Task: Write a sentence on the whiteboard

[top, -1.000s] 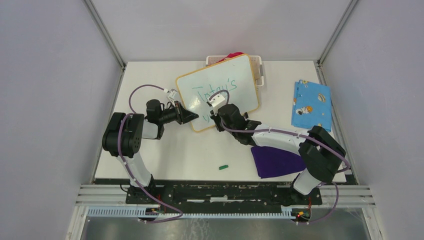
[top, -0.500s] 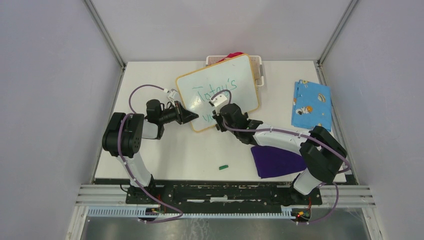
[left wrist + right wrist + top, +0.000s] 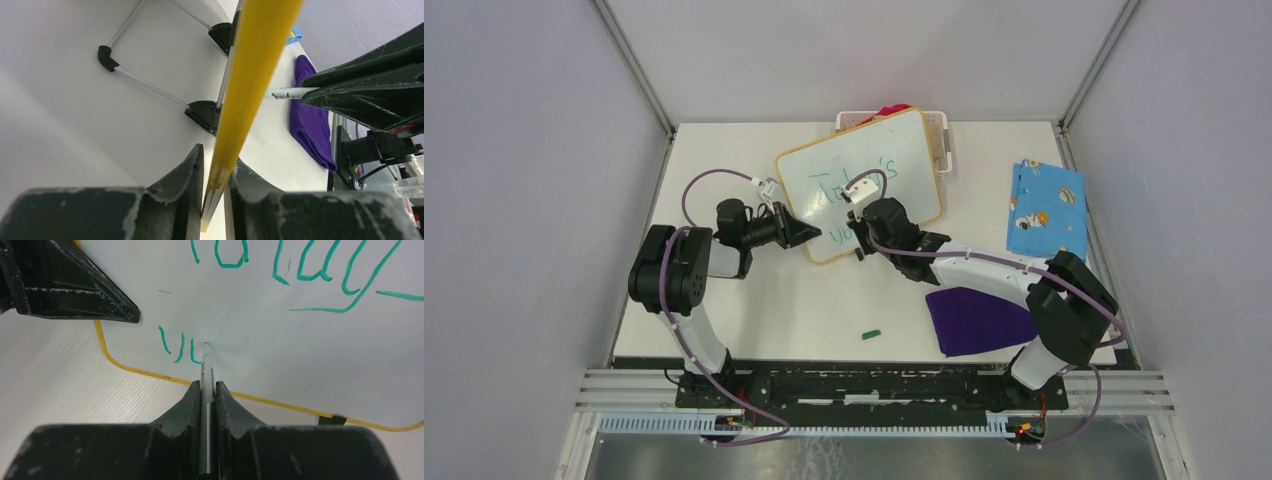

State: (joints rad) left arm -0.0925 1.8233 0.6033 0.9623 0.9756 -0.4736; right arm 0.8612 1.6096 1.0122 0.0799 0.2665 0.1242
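Observation:
The whiteboard (image 3: pixel 904 150) leans tilted at the table's back middle, with its orange frame (image 3: pixel 250 75) running up the left wrist view. My left gripper (image 3: pixel 215 180) is shut on the frame's lower left edge (image 3: pixel 809 232). My right gripper (image 3: pixel 205 385) is shut on a grey marker (image 3: pixel 205 367), whose tip touches the board's lower left part. The sentence (image 3: pixel 300 270) is in green: a top line, and under it a few strokes (image 3: pixel 175 347) just left of the tip. My right arm (image 3: pixel 861 240) covers part of the top line from above.
A white basket (image 3: pixel 942 135) stands behind the board. A blue patterned cloth (image 3: pixel 1047 210) lies at the right and a purple cloth (image 3: pixel 974 320) at the near right. A small green cap (image 3: pixel 871 333) lies near the front middle. The board's black feet (image 3: pixel 202 112) rest on the table.
My right gripper has moved a little right and away along the board with the marker. The second line has gained green strokes. The left gripper and the board have stayed put.

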